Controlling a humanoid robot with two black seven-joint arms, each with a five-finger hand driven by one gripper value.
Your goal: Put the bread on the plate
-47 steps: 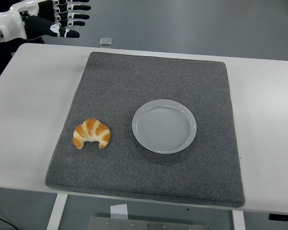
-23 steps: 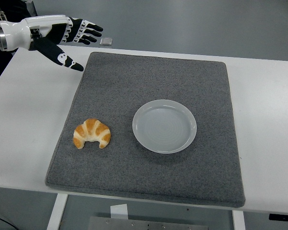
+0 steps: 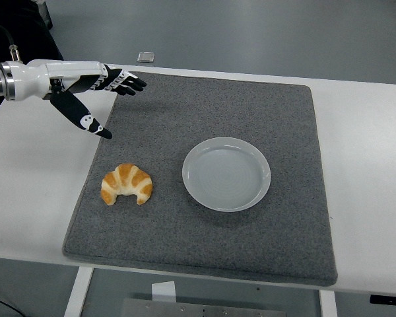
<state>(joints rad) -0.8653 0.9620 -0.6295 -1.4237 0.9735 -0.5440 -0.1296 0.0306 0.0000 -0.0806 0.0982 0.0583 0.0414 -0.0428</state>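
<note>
Head view: your left hand point(image 3: 86, 89) reaches in from the left edge, above the far-left corner of the grey mat point(image 3: 204, 105), fingers spread and thumb angled down, holding nothing. The croissant point(image 3: 126, 184) lies on the mat nearer the table's front edge than the hand, just to the right of the thumb tip and well apart from it, its two ends pointing toward the near edge. The white plate point(image 3: 226, 174) sits empty farther right of the hand, near the croissant but not touching it. Both rest on the mat, which covers most of the white table point(image 3: 33, 178). A small pale object point(image 3: 145, 57) lies on the floor beyond the table's far edge.
</note>
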